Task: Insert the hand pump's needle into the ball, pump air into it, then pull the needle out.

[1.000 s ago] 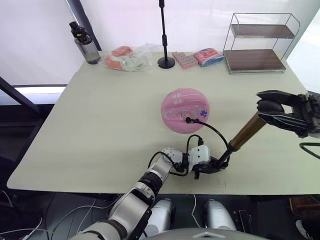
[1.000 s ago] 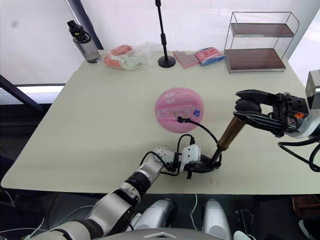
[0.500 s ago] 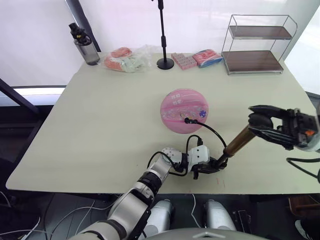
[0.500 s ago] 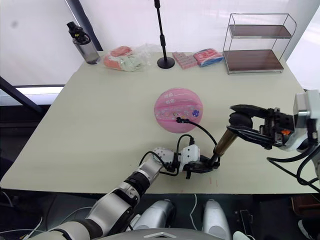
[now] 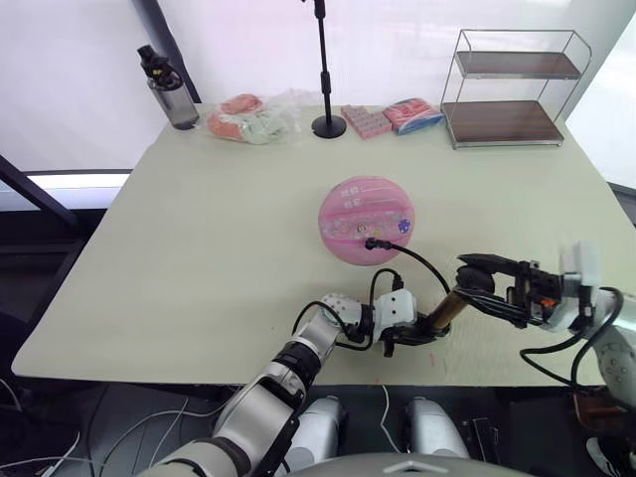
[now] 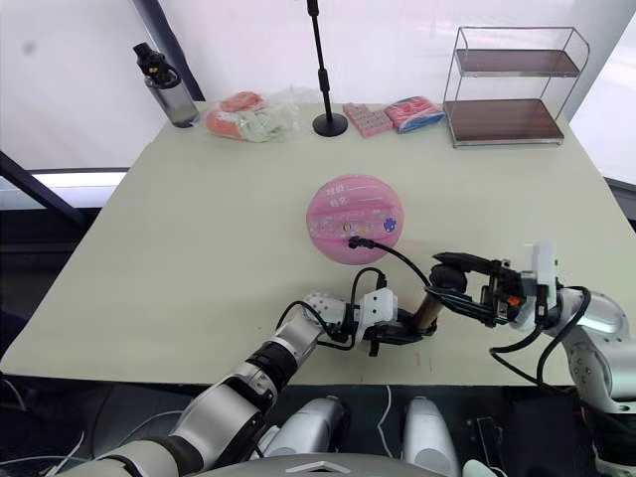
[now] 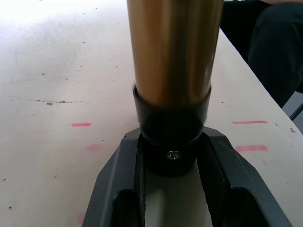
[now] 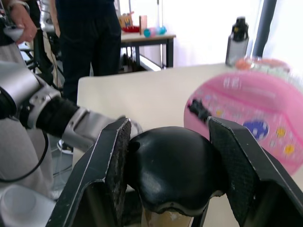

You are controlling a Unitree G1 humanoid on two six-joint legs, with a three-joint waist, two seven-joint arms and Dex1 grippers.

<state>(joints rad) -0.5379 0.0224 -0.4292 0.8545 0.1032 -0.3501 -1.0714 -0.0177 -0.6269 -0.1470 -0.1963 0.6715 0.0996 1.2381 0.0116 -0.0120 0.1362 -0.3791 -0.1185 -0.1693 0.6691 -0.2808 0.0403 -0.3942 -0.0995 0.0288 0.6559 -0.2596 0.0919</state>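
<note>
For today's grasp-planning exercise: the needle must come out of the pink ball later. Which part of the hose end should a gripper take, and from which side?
Grip the black fitting where the hose meets the ball, not the thin hose. It sits on the ball's near side, lying low, so approach from above with the fingers across it. The fitting looks short and stiff; the hose would probably just bend.

The right tool [image 5: 475, 279], clamped on the black T-handle [image 8: 173, 169], has come down and in toward the bench's front edge, pushing the handle into the hand pump [image 5: 441, 311]. Much less of the bronze-gold barrel now shows between handle and base than a second ago.
</note>
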